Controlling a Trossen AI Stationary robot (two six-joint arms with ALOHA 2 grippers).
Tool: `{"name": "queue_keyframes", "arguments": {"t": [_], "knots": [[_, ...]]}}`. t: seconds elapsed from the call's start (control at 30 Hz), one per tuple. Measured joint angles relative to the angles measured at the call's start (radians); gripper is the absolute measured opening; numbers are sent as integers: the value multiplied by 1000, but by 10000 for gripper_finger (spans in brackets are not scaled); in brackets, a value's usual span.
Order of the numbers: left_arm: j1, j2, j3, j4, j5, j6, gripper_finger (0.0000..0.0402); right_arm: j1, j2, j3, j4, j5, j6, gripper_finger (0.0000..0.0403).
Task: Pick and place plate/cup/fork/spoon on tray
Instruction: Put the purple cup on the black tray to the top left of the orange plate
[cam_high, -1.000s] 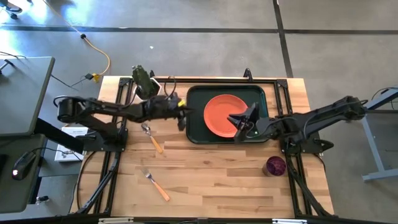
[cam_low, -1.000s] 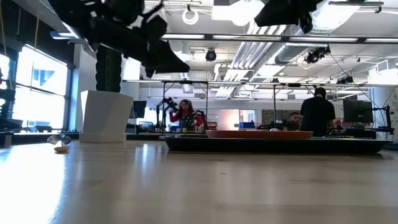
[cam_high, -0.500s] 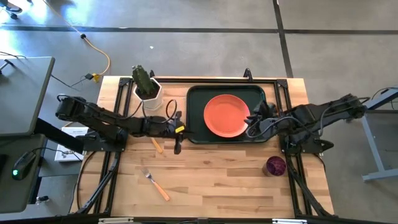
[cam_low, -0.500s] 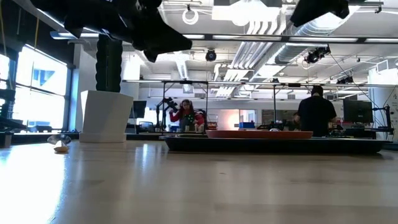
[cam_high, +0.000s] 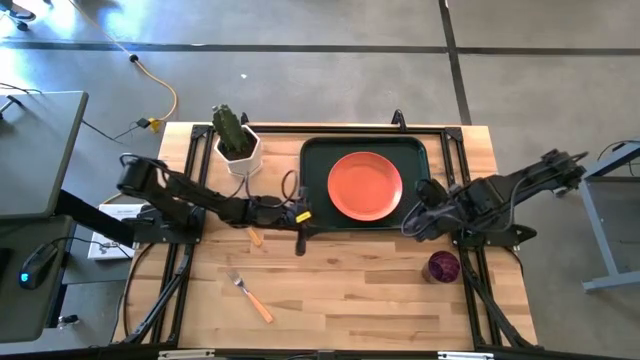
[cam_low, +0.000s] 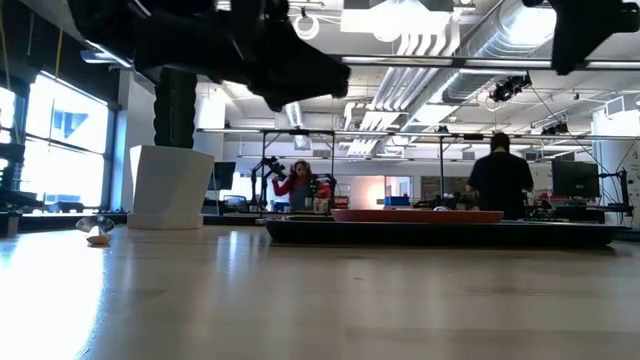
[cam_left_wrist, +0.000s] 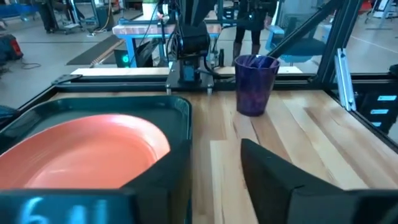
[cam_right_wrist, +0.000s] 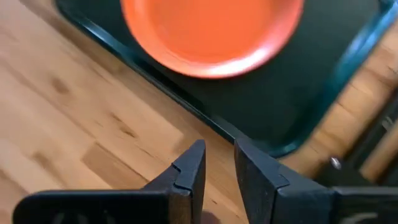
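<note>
The orange-red plate (cam_high: 365, 186) lies flat in the dark green tray (cam_high: 313, 150) at the table's far middle. The purple cup (cam_high: 442, 266) stands on the wood near the right edge. The fork (cam_high: 250, 295) lies near the front left. The spoon (cam_high: 254, 237) peeks out from under my left arm; its bowl is hidden. My left gripper (cam_high: 300, 241) is open at the tray's near left corner (cam_left_wrist: 183, 118) and holds nothing. My right gripper (cam_right_wrist: 217, 149) hangs over the wood off the tray's near right corner, its fingers a narrow gap apart with nothing between them.
A white pot with a green cactus (cam_high: 238, 150) stands at the far left, beside the tray. Bare wood stretches between the fork and the cup. In the low view, people (cam_low: 497, 175) stand in the room behind the table.
My left gripper has drawn back from the tray's left rim toward the near edge, and a little to the right. My right gripper has left the plate and moved toward the near right, off the tray. The plate stays flat in the tray.
</note>
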Motion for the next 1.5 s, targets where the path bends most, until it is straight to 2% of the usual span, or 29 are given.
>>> {"name": "queue_keyframes", "arguments": {"t": [0.13,0.27,0.43,0.57,0.9,1.0,1.1,1.27,1.4,1.5], "knots": [[-1,79,74,-14,18,20,170,30,25,0,-87,-111,83,77],[-1,147,154,-14,56,36,181,77,52,-1,-160,-240,149,77],[2,245,289,-18,123,42,180,125,56,-1,-151,-307,151,77],[3,341,421,-28,172,-5,180,123,55,-1,-154,-252,151,77],[3,541,729,-38,173,-53,180,69,55,-1,-126,9,191,77],[3,607,826,-41,173,-108,180,59,55,-1,-114,6,174,77],[3,669,938,-117,160,-185,180,50,55,-1,-111,-39,165,77],[3,759,1146,-345,83,-262,179,44,55,-1,-113,-94,108,77],[3,833,1315,-551,65,-315,179,44,54,-1,-147,-89,64,74],[3,882,1423,-625,63,-380,179,44,51,-1,-153,-72,27,69]]}}
